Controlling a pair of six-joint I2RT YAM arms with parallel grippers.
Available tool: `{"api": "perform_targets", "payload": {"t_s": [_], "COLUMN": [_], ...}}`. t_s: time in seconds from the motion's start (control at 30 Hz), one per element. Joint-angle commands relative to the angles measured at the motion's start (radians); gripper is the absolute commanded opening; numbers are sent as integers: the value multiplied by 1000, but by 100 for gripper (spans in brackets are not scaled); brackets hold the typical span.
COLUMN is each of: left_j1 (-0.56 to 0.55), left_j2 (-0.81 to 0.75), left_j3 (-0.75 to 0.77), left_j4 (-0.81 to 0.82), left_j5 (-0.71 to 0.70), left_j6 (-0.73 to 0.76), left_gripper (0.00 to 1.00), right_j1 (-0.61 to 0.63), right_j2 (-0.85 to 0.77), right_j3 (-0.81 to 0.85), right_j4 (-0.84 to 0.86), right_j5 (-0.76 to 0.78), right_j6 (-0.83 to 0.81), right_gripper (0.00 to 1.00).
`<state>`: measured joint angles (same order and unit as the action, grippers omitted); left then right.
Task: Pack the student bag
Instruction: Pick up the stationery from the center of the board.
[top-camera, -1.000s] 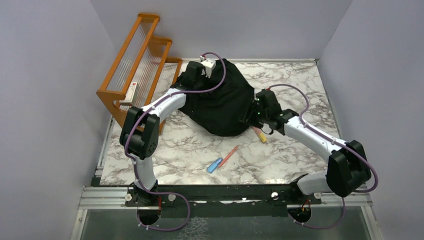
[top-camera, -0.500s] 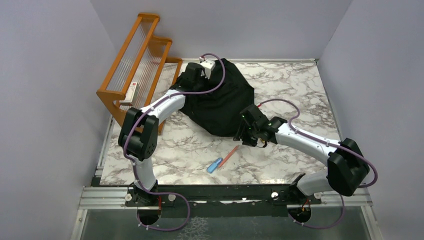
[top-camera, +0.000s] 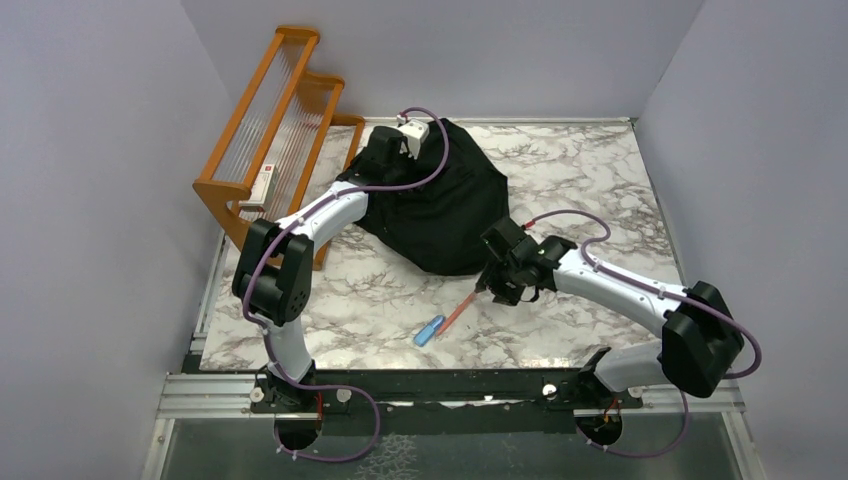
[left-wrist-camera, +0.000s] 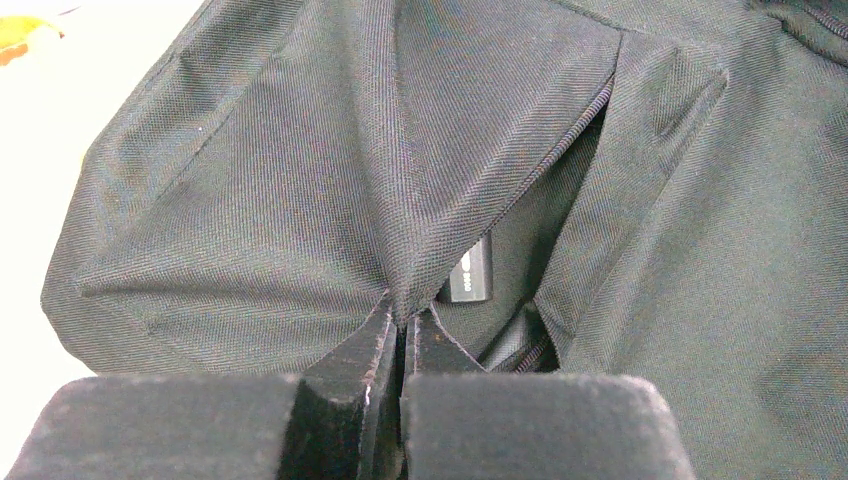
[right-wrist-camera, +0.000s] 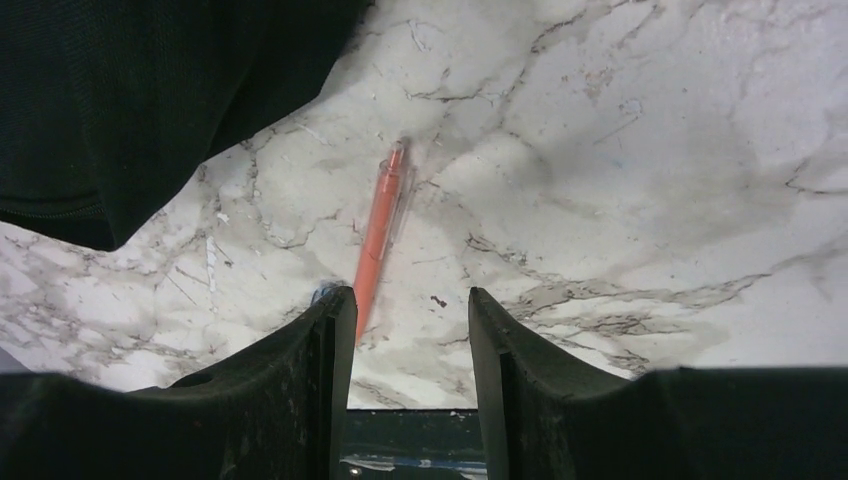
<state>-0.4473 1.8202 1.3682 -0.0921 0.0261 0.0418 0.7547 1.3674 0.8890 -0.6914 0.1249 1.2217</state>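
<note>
My right end effector (right-wrist-camera: 410, 310), jaws apart, has swung off the student bag (top-camera: 440, 205) at 12 o'clock to the orange pen (right-wrist-camera: 378, 240). My left end effector (left-wrist-camera: 402, 325) stays clamped on bag fabric; I judge pen pickup comes next.

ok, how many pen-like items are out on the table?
3: an orange pen below the right tool; a short blue one at its near-left end; a yellow-and-orange one under the right arm. The right arm or bag may hide more.

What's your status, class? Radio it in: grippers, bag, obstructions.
Left gripper shut on student bag fabric. Right gripper open, over orange pen. Nothing blocking the pen.
</note>
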Motion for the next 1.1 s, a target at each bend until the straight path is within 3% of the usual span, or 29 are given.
{"api": "perform_targets", "payload": {"t_s": [0.0, 0.47, 1.07], "left_j1": [-10, -11, -11], "left_j2": [-43, -75, -76], "left_j3": [4, -7, -8], "left_j4": [23, 26, 29], "left_j5": [9, -6, 6], "left_j6": [-5, 7, 4], "left_gripper": [0, 0, 0], "right_j1": [34, 150, 209], "right_j2": [-9, 268, 372], "right_j3": [17, 149, 175], "right_j4": [-55, -1, -40], "right_j5": [31, 42, 56], "right_j6": [24, 14, 56], "right_gripper": [50, 51, 44]}}
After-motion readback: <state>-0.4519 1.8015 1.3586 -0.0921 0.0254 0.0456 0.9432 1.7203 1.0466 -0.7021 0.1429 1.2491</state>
